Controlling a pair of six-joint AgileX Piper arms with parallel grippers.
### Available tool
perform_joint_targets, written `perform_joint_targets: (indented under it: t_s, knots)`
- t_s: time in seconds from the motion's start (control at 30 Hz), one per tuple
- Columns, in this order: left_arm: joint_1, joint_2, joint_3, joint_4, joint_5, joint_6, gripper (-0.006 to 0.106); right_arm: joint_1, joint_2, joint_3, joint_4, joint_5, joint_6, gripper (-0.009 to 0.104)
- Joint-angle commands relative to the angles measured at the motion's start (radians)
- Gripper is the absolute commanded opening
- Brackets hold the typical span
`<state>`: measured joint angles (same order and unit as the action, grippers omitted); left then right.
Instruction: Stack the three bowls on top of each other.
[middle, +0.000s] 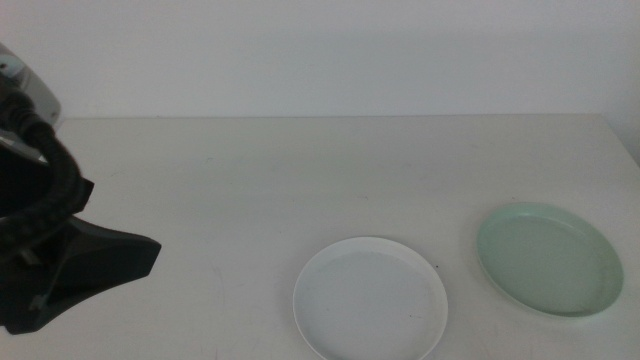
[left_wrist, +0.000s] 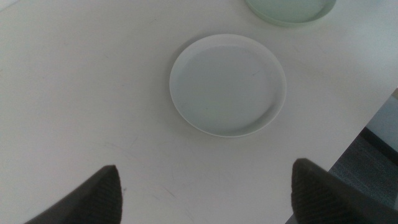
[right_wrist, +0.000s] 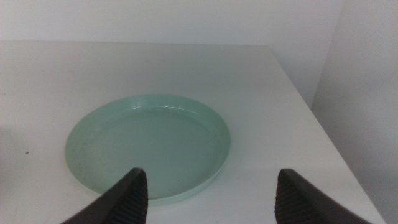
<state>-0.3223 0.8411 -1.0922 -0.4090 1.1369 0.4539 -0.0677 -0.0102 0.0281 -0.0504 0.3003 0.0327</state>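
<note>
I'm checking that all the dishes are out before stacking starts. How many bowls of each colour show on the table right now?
White bowl: 1
Pale mint green bowl: 1
Grey bowl: 0 in view
Total: 2 bowls visible

The right gripper (right_wrist: 208, 193) hangs above the white table (right_wrist: 155, 65) with its two dark jaws partly open, nothing between them. Just beyond the jaws lies the pale mint green bowl (right_wrist: 148, 144), empty and flat on the tabletop, near the table's edge, with a pale wall behind.
</note>
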Motion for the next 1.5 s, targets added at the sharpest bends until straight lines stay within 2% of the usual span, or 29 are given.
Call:
perform_joint_targets:
  t_s: [0.0,0.07,0.17,0.33,0.53,0.93,1.3,1.47]
  knots:
    - [-0.001,-0.004,-0.023,-0.029,-0.053,-0.011,0.105,-0.007,-0.023,-0.017,0.008,-0.073,-0.009,0.052]
    - [-0.001,-0.004,-0.023,-0.029,-0.053,-0.011,0.105,-0.007,0.008,-0.089,0.065,0.014,-0.009,0.052]
    - [-0.001,-0.004,-0.023,-0.029,-0.053,-0.011,0.105,-0.007,0.07,-0.201,0.061,0.123,-0.006,0.052]
    - [-0.001,-0.004,-0.023,-0.029,-0.053,-0.011,0.105,-0.007,0.218,-0.387,0.06,0.199,0.002,0.052]
    - [-0.001,-0.004,-0.023,-0.029,-0.053,-0.011,0.105,-0.007,0.448,-0.617,0.057,0.418,0.003,0.052]
    - [-0.001,-0.004,-0.023,-0.029,-0.053,-0.011,0.105,-0.007,0.87,-0.953,0.09,0.623,0.016,0.052]
    - [-0.001,-0.004,-0.023,-0.028,-0.053,-0.011,0.105,-0.008,1.239,-1.106,0.114,0.625,0.009,0.052]
    - [-0.001,-0.004,-0.023,-0.028,-0.053,-0.011,0.105,-0.04,1.382,-1.116,0.129,0.561,-0.033,0.052]
